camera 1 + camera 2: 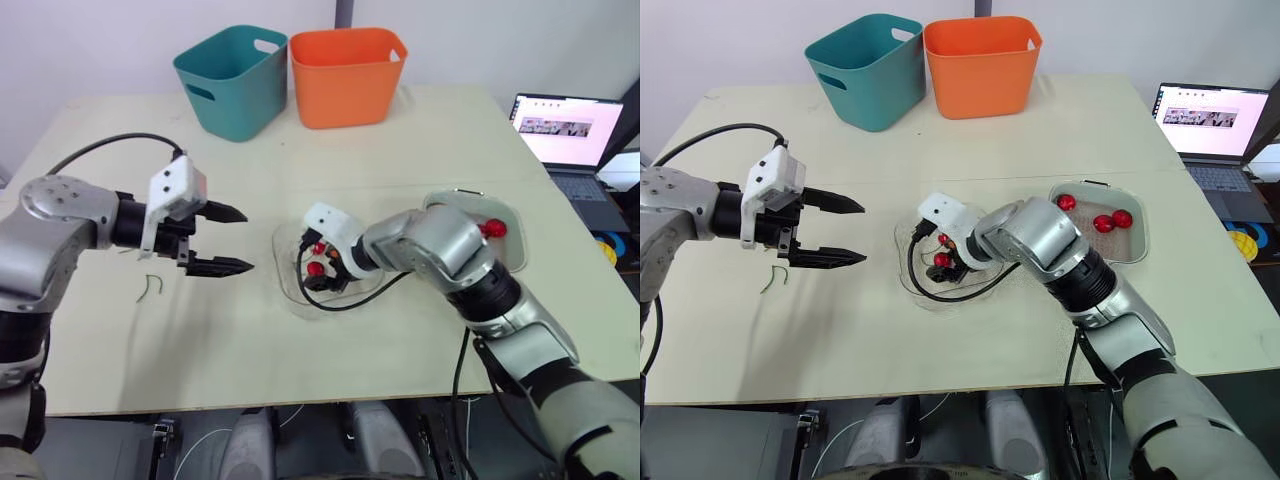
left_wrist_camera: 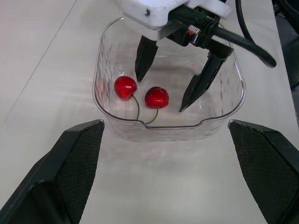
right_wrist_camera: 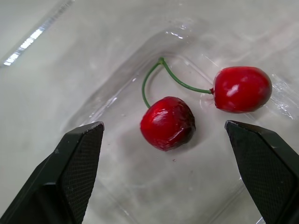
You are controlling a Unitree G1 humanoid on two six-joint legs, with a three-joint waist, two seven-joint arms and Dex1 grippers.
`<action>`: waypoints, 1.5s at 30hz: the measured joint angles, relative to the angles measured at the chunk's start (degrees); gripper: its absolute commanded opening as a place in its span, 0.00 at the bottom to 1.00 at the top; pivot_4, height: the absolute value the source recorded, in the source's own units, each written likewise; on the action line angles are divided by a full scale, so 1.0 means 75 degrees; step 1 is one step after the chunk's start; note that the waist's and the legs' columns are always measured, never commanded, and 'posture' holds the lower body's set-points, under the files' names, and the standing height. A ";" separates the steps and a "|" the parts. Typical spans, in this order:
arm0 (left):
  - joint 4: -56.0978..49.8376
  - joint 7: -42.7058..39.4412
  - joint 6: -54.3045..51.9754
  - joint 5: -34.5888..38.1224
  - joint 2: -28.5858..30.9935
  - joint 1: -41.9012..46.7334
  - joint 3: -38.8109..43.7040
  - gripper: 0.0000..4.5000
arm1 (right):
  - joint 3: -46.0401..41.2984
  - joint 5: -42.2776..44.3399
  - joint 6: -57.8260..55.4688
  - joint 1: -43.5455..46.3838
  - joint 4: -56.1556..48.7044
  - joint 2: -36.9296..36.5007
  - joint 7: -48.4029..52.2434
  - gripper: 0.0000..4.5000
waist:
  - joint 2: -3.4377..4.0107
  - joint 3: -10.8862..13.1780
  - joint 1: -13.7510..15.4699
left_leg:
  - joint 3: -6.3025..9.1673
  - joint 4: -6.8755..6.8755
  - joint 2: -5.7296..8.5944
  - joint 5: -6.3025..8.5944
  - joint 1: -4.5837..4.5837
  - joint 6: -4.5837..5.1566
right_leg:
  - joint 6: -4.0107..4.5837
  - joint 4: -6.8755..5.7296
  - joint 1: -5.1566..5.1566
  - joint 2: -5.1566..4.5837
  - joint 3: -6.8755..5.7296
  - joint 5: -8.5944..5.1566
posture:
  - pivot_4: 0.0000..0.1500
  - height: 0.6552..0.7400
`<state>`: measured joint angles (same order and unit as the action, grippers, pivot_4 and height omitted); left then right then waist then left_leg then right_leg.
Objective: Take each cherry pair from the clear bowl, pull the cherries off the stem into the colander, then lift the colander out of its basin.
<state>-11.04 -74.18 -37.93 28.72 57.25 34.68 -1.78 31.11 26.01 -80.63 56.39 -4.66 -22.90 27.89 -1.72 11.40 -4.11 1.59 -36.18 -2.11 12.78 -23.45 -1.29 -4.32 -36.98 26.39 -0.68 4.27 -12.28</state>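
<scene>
The clear bowl (image 2: 164,130) sits mid-table and holds one cherry pair: two red cherries (image 2: 125,87) (image 2: 156,97) joined by a green stem (image 3: 149,77). My right gripper (image 1: 318,258) reaches down into the bowl, open, with one finger on each side of the nearer cherry (image 3: 167,122) and touching neither. My left gripper (image 1: 248,240) hovers open just left of the bowl, holding nothing. The colander (image 1: 1095,243) rests in its basin to the right of the bowl, with three loose cherries (image 1: 1103,223) inside.
A bare green stem (image 1: 150,288) lies on the table under my left arm. A teal bin (image 1: 232,78) and an orange bin (image 1: 345,75) stand at the back edge. An open laptop (image 1: 567,128) sits off the table's right side.
</scene>
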 measured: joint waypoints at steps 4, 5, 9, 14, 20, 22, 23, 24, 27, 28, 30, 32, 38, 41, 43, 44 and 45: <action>-0.0019 0.0031 -0.0036 0.0007 0.0000 -0.0004 0.0003 1.00 | 0.0209 -0.0224 0.0290 0.0092 0.0292 0.0014 0.0251 0.99 | 0.0000 0.0000 -0.0001 | 0.0000 0.0000 0.0000 0.0000 0.0000 0.0000 | 0.0000 0.0000 0.0000 0.0000 0.0000 0.0000 | 1.00 1.00; -0.0038 0.0050 -0.0050 0.0012 0.0001 -0.0006 0.0004 1.00 | 0.0247 -0.0291 0.0340 0.0095 0.0349 0.0031 0.0300 0.99 | 0.0000 0.0000 0.0001 | 0.0000 0.0000 0.0000 0.0000 0.0000 0.0000 | 0.0000 0.0000 0.0000 0.0000 0.0000 0.0000 | 1.00 1.00; -0.0055 0.0120 -0.0097 0.0058 0.0000 -0.0022 0.0015 1.00 | 0.0534 -0.0584 0.0641 0.0095 0.0497 0.0053 0.0471 0.77 | 0.0000 0.0000 0.0002 | 0.0000 -0.0001 0.0000 0.0000 0.0000 0.0000 | 0.0000 0.0000 0.0000 0.0000 0.0000 0.0000 | 1.00 1.00; -0.0068 0.0171 -0.0189 0.0089 0.0000 -0.0028 0.0036 1.00 | 0.0609 -0.0770 0.0798 0.0095 0.0521 0.0064 0.0682 0.37 | 0.0000 0.0000 0.0003 | 0.0000 0.0000 0.0000 0.0000 0.0000 0.0000 | 0.0000 -0.0001 0.0000 0.0000 0.0000 0.0000 | 1.00 1.00; -0.0065 0.0227 -0.0205 0.0100 -0.0001 -0.0033 0.0051 1.00 | 0.0580 -0.0879 0.0707 0.0095 0.0446 0.0068 0.0823 0.24 | 0.0000 0.0000 0.0004 | 0.0000 -0.0001 0.0000 0.0000 0.0000 0.0000 | 0.0000 -0.0001 0.0000 0.0000 0.0000 0.0000 | 1.00 1.00; -0.0039 0.0222 -0.0204 0.0100 -0.0001 -0.0032 0.0054 1.00 | 0.0499 -0.0874 0.0553 0.0096 0.0301 0.0062 0.0845 0.24 | 0.0000 0.0000 0.0004 | 0.0000 0.0000 0.0000 0.0000 0.0000 0.0000 | 0.0000 -0.0001 0.0000 0.0000 -0.0001 0.0001 | 1.00 1.00; -0.0025 0.0219 -0.0203 0.0099 -0.0001 -0.0029 0.0054 1.00 | 0.0414 -0.0870 0.0460 0.0098 0.0232 0.0062 0.0850 0.24 | 0.0000 0.0000 0.0005 | 0.0000 0.0000 0.0000 0.0000 0.0000 0.0000 | 0.0000 -0.0001 0.0000 0.0000 -0.0001 0.0001 | 1.00 1.00; 0.0005 0.0213 -0.0200 0.0098 -0.0001 -0.0022 0.0054 1.00 | 0.0336 -0.0868 0.0399 0.0098 0.0185 0.0061 0.0850 0.24 | 0.0000 0.0000 0.0007 | 0.0000 -0.0001 0.0000 0.0000 0.0000 0.0000 | 0.0000 -0.0002 0.0000 0.0000 0.0000 0.0001 | 1.00 1.00; 0.0187 0.0211 -0.0190 0.0089 -0.0029 0.0028 0.0053 1.00 | 0.0234 -0.0879 0.0295 0.0094 0.0123 0.0054 0.0843 0.24 | 0.0000 0.0000 0.0006 | 0.0000 -0.0001 0.0000 0.0000 0.0000 0.0000 | 0.0000 -0.0001 0.0000 0.0000 -0.0001 0.0001 | 1.00 1.00; 0.0222 0.0211 -0.0186 0.0087 -0.0075 0.0067 0.0052 1.00 | 0.0234 -0.0886 0.0296 0.0083 0.0123 0.0057 0.0839 0.24 | 0.0000 0.0000 0.0007 | 0.0000 -0.0001 0.0000 0.0000 0.0000 0.0000 | 0.0000 -0.0001 0.0000 0.0000 -0.0001 0.0001 | 1.00 1.00; 0.0258 0.0207 -0.0177 0.0084 -0.0139 0.0132 0.0051 1.00 | 0.0235 -0.0904 0.0309 0.0056 0.0125 0.0061 0.0828 0.24 | 0.0000 0.0000 0.0008 | 0.0000 -0.0001 0.0000 0.0000 0.0000 0.0000 | 0.0000 -0.0001 0.0000 0.0000 -0.0001 0.0001 | 1.00 1.00; 0.0262 0.0196 -0.0162 0.0081 -0.0158 0.0155 0.0051 1.00 | 0.0236 -0.0928 0.0333 0.0003 0.0128 0.0070 0.0818 0.24 | 0.0000 0.0000 0.0004 | 0.0000 -0.0001 0.0000 0.0000 0.0000 0.0000 | 0.0000 -0.0001 0.0000 0.0000 -0.0001 0.0001 | 1.00 1.00; 0.0449 0.0110 -0.0152 0.0074 -0.0160 0.0192 0.0053 1.00 | 0.0165 -0.0969 0.0345 -0.0038 0.0135 0.0058 0.0789 0.24 | 0.0000 0.0000 0.0006 | 0.0000 -0.0001 0.0000 0.0000 0.0000 0.0000 | -0.0001 -0.0004 0.0001 0.0000 -0.0001 0.0001 | 1.00 1.00; 0.0566 0.0069 -0.0152 0.0080 -0.0158 0.0254 0.0070 1.00 | -0.0197 -0.0956 0.0260 -0.0008 -0.0089 -0.0088 0.0762 0.24 | 0.0000 0.0000 0.0012 | 0.0000 -0.0002 0.0001 0.0000 -0.0001 0.0000 | -0.0001 -0.0004 0.0001 -0.0001 -0.0001 0.0001 | 1.00 1.00; 0.0675 0.0009 -0.0152 0.0087 -0.0141 0.0288 0.0101 1.00 | -0.0614 -0.0924 0.0149 0.0059 -0.0332 -0.0262 0.0760 0.24 | 0.0000 0.0000 0.0015 | 0.0000 -0.0002 0.0001 0.0000 -0.0002 0.0000 | -0.0001 -0.0003 0.0000 -0.0001 -0.0001 0.0001 | 1.00 1.00; 0.0756 -0.0034 -0.0160 0.0104 -0.0150 0.0338 0.0115 1.00 | -0.0880 -0.0857 0.0091 0.0105 -0.0491 -0.0357 0.0782 0.24 | 0.0000 0.0000 0.0017 | 0.0000 -0.0002 0.0001 0.0000 -0.0002 0.0000 | -0.0001 -0.0003 0.0001 -0.0001 -0.0001 0.0001 | 1.00 1.00; 0.0854 -0.0078 -0.0181 0.0145 -0.0170 0.0452 0.0121 1.00 | -0.1171 -0.0740 0.0066 0.0135 -0.0661 -0.0462 0.0857 0.24 | 0.0000 0.0000 0.0024 | 0.0002 -0.0002 0.0001 0.0000 -0.0002 0.0000 | -0.0001 -0.0002 0.0000 -0.0001 -0.0004 0.0001 | 1.00 1.00</action>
<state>-4.64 -74.77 -39.29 29.81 55.98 38.07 -0.88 22.32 20.46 -80.13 57.40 -9.61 -26.37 34.32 -1.72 11.40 -3.92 1.61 -36.19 -2.11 12.78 -23.47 -1.29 -4.33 -37.00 26.39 -0.69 4.24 -12.27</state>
